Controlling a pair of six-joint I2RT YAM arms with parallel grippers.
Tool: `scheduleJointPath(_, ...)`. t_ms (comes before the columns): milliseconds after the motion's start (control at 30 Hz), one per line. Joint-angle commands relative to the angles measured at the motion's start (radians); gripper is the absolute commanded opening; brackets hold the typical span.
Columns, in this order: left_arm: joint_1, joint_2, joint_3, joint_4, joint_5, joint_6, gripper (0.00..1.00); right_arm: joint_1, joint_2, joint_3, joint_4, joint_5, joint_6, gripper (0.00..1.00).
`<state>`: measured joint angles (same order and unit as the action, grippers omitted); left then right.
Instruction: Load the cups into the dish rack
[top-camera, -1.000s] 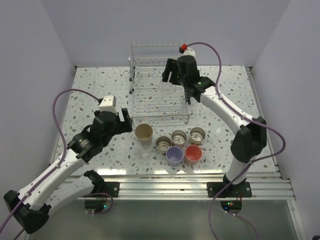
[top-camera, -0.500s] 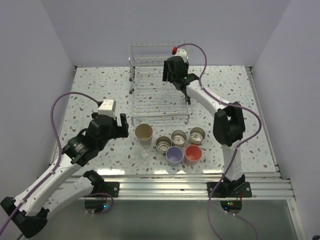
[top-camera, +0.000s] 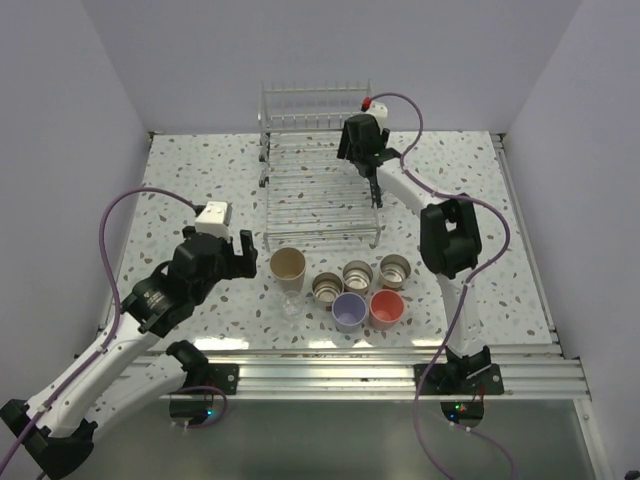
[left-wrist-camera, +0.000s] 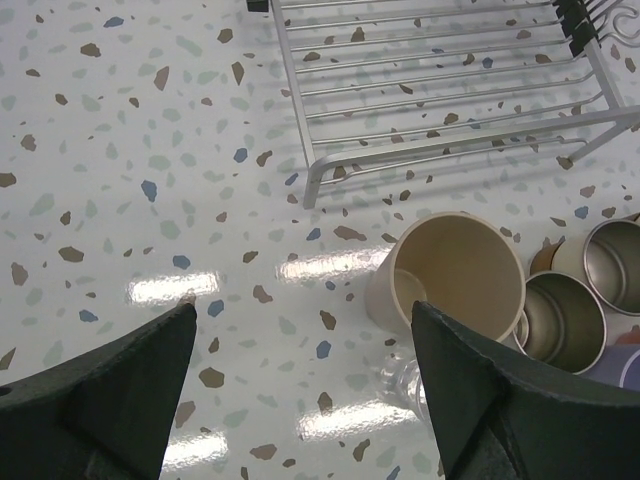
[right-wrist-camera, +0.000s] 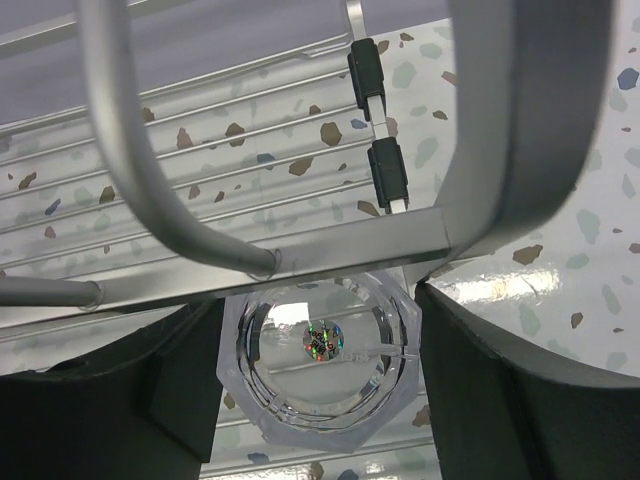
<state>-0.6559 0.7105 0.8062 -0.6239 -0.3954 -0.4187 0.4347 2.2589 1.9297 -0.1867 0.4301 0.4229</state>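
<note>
Right gripper (top-camera: 362, 140), at the upper centre of the overhead view, clasps a clear faceted cup (right-wrist-camera: 318, 372) at the dish rack (top-camera: 300, 205); the cup is best seated on the wires before release. Left gripper (left-wrist-camera: 300, 385), spread wide and empty, hovers by the beige cup (left-wrist-camera: 455, 275) on the desk (left-wrist-camera: 150, 200).

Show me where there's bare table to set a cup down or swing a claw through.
Free: the table left of the rack, and the strip right of it. Crowded: the cups bunched just before the rack's front edge.
</note>
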Motion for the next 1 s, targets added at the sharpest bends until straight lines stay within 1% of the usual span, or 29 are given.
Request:
scheduleJointPath(0,0.002,0.006,-0.001,0.043,0.017,0.032,0.91,0.001,0.011,0.017,0.096,0.05,0.007,0.0)
scheduleJointPath(133,0.007,0.0,-0.001,0.046,0.027,0.037,0.91,0.001,0.045,0.037,0.081,0.053,0.001,0.0)
scheduleJointPath(233,0.012,-0.006,-0.002,0.049,0.03,0.038,0.91,0.002,0.071,0.084,0.029,0.048,-0.003,0.0)
scheduleJointPath(267,0.013,-0.008,-0.002,0.049,0.03,0.038,0.91,0.004,0.076,0.1,0.009,0.048,-0.003,0.09)
scheduleJointPath(367,0.018,-0.011,-0.004,0.05,0.035,0.04,0.91,0.009,0.067,0.095,0.009,0.053,-0.016,0.25)
scheduleJointPath(400,0.018,-0.011,-0.002,0.052,0.041,0.041,0.92,0.012,0.067,0.094,0.007,0.053,-0.019,0.39)
scheduleJointPath(467,0.027,-0.013,-0.002,0.053,0.046,0.043,0.91,0.015,0.056,0.091,0.009,0.055,-0.024,0.49)
scheduleJointPath(500,0.029,-0.013,-0.004,0.053,0.047,0.044,0.91,0.018,0.054,0.089,0.007,0.056,-0.024,0.57)
scheduleJointPath(733,0.044,-0.023,-0.004,0.058,0.058,0.049,0.92,0.044,0.021,0.066,0.03,0.076,-0.036,0.84)
scheduleJointPath(800,0.044,-0.026,-0.007,0.059,0.058,0.049,0.92,0.049,0.007,0.061,0.033,0.079,-0.033,0.87)
scheduleJointPath(867,0.045,-0.028,-0.009,0.061,0.058,0.049,0.92,0.049,-0.002,0.054,0.035,0.082,-0.03,0.96)
scheduleJointPath(900,0.047,-0.028,-0.007,0.061,0.058,0.047,0.92,0.05,-0.007,0.048,0.036,0.082,-0.03,0.98)
scheduleJointPath(967,0.048,-0.028,-0.007,0.061,0.058,0.049,0.92,0.05,-0.028,0.029,0.043,0.088,-0.029,0.98)
